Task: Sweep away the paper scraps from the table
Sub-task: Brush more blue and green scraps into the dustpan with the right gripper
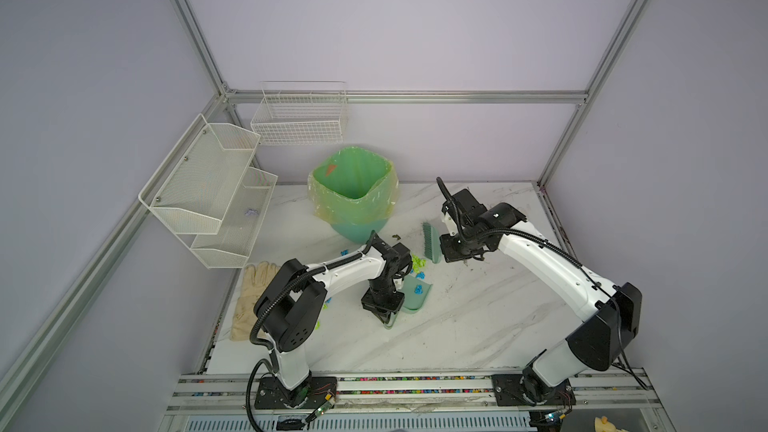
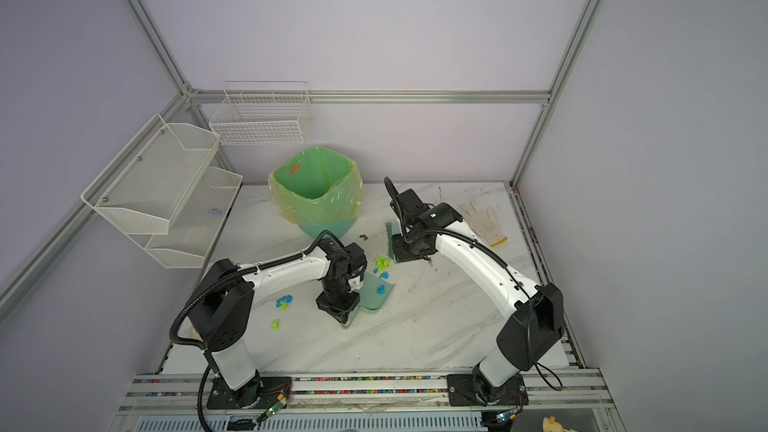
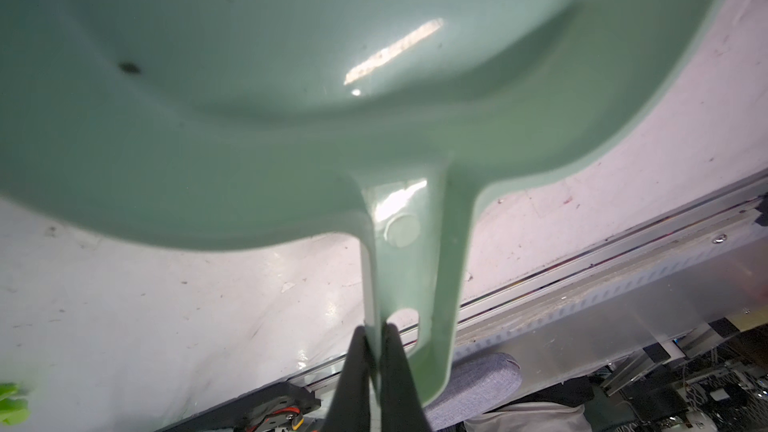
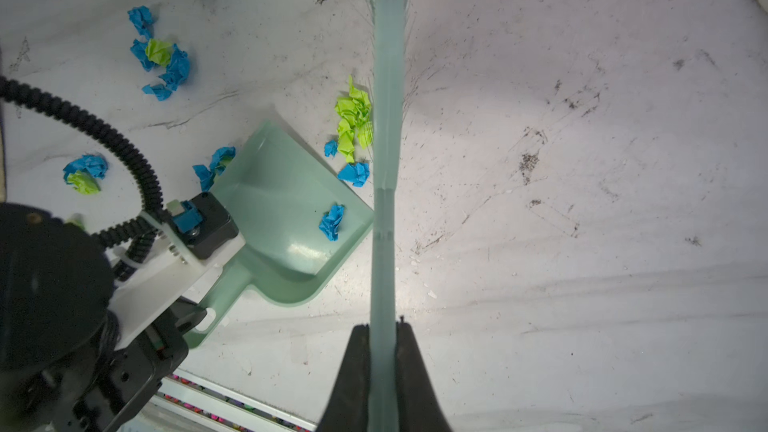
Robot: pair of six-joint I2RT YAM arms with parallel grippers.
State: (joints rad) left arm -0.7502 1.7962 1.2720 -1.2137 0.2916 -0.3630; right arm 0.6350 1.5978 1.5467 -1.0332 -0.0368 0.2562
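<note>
My left gripper is shut on the handle of a pale green dustpan, whose lip rests on the table near the middle. One blue scrap lies inside the pan. My right gripper is shut on a green brush, held just right of the pan's lip. Yellow-green and blue paper scraps sit between the brush and the pan. More paper scraps lie left of the pan, partly hidden under the left arm in a top view.
A bin with a green liner stands behind the pan, a dark speck beside it. White gloves lie at the left edge and back right. Mesh racks and a wire basket hang on the left.
</note>
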